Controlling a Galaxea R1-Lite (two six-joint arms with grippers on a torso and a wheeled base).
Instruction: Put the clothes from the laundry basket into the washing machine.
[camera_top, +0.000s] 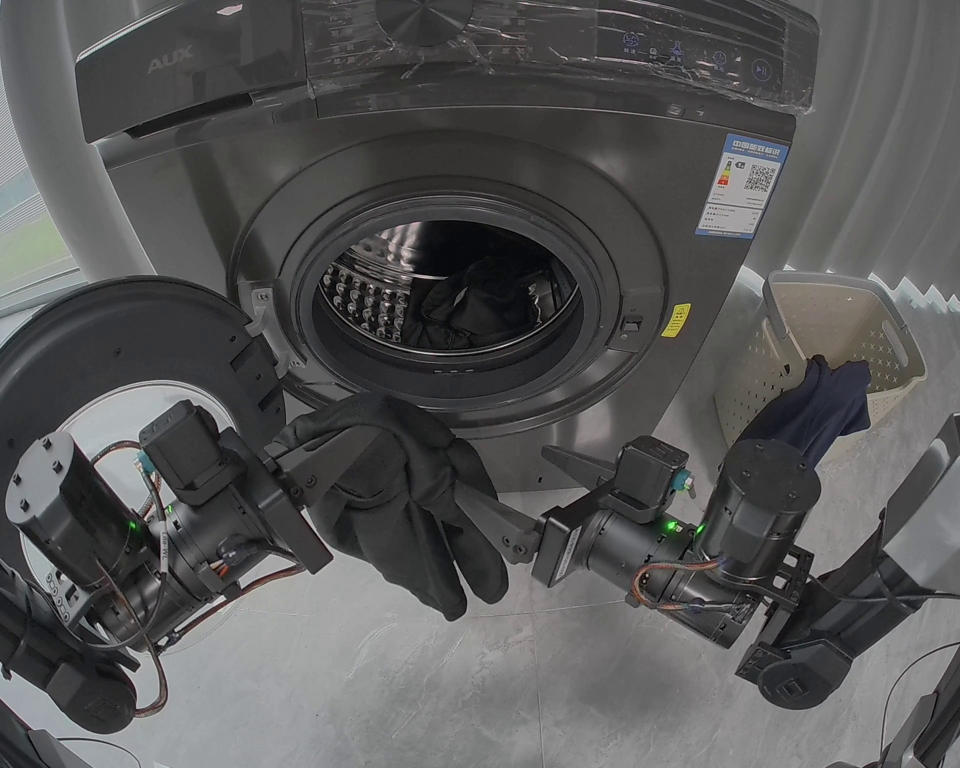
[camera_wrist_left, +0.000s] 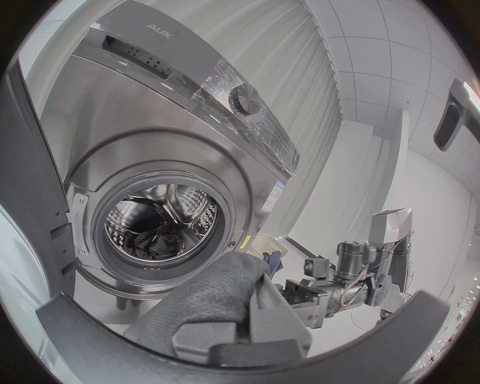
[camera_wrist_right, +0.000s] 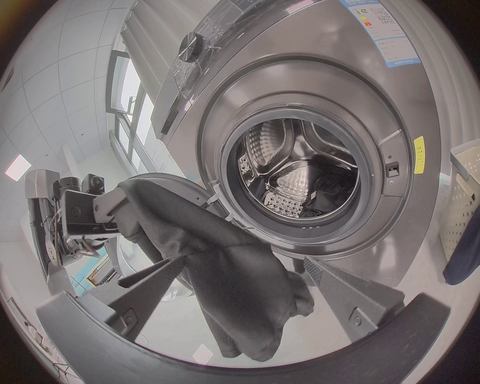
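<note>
Two grippers face the washing machine (camera_top: 640, 200) in the head view, the left gripper (camera_top: 305, 462) clamped on a black garment (camera_top: 400, 500), the right gripper (camera_top: 505, 478) spread wide. Left wrist view: that cloth is pinched tight. Right wrist view: it hangs between the splayed fingers (camera_wrist_right: 145, 285).

washing machine (camera_top: 640, 170) dark metallic grey | drum (camera_top: 370, 290) shiny silver, dimpled | garment (camera_top: 400, 500) charcoal black | laundry basket (camera_top: 850, 310) cream, cross-punched pattern | cloth (camera_top: 820, 405) over its rim navy | floor (camera_top: 450, 690) pale grey, marbled
</note>
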